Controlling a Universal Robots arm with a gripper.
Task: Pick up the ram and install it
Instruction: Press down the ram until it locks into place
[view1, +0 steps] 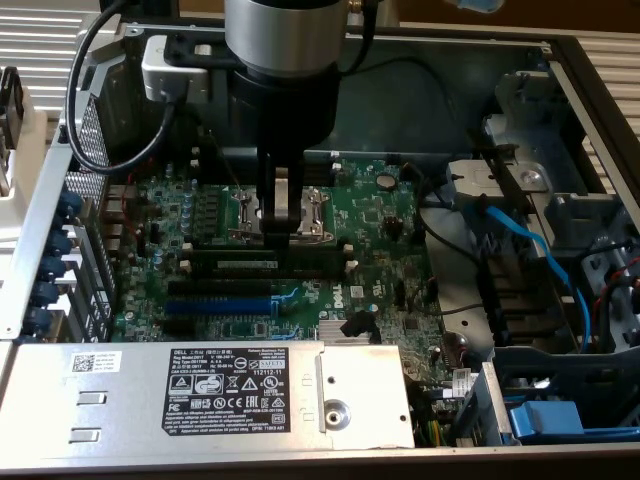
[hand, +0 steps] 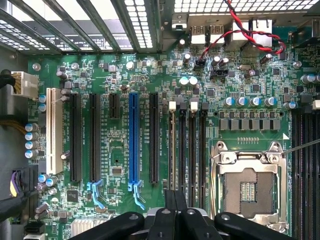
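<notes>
The ram (view1: 250, 263) is a thin dark green strip with a white label. It stands on edge in a black slot on the motherboard, in front of the CPU socket (view1: 318, 212). My gripper (view1: 285, 238) comes straight down from above, and its fingertips are close to the ram's top edge near the middle. In the wrist view the ram (hand: 172, 150) is a pale thin line in the memory slot nearest the blue slot (hand: 133, 140). It runs under my gripper (hand: 176, 202). I cannot tell whether the fingers pinch the strip, only rest on it, or do neither.
Three more black slots (hand: 192, 150) lie beside the ram, then the CPU socket (hand: 248, 187). A grey power supply cover (view1: 200, 390) borders the board at the front. A blue cable (view1: 540, 255) and drive bays crowd the exterior view's right. A red wire (hand: 250, 35) loops near the rear ports.
</notes>
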